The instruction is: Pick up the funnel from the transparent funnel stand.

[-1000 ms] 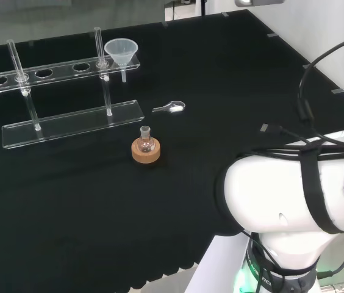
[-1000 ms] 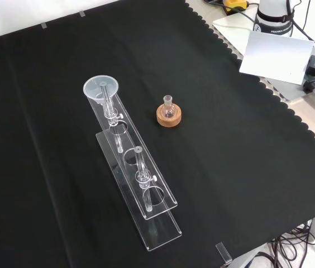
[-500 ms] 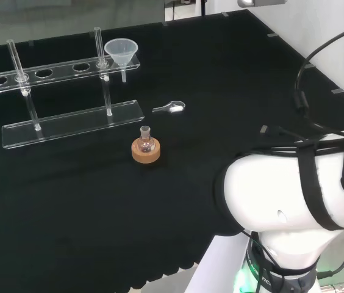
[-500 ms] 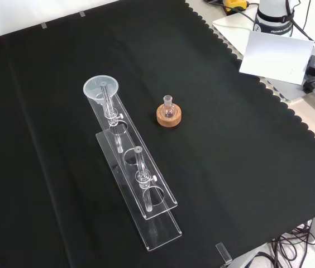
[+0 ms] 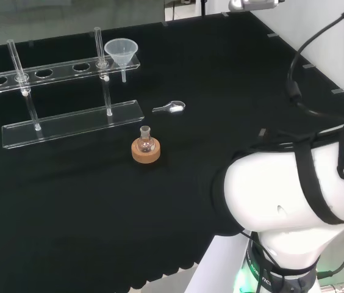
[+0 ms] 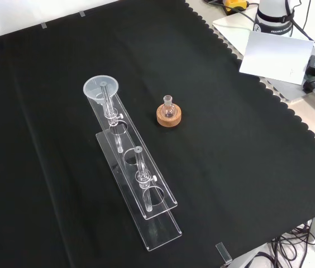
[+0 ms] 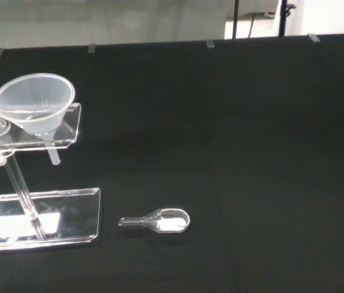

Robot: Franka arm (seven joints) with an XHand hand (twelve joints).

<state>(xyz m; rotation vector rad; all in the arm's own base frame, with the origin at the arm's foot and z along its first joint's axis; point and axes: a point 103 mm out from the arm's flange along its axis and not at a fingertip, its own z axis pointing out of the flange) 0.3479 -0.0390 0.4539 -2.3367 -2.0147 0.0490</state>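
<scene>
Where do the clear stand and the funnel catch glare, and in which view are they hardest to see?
Wrist view: bright glare on the stand's base plate; the funnel looks milky and plain. Front view: the stand shows mostly as pale edges on the black cloth. Head view: the funnel is small but clear against the cloth.

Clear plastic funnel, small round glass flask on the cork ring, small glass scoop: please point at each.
clear plastic funnel [image 7: 33, 102], wrist view, on its cone
small round glass flask [image 6: 169, 109], front view, on its bulb
small glass scoop [image 7: 171, 221], wrist view, on its bowl
</scene>
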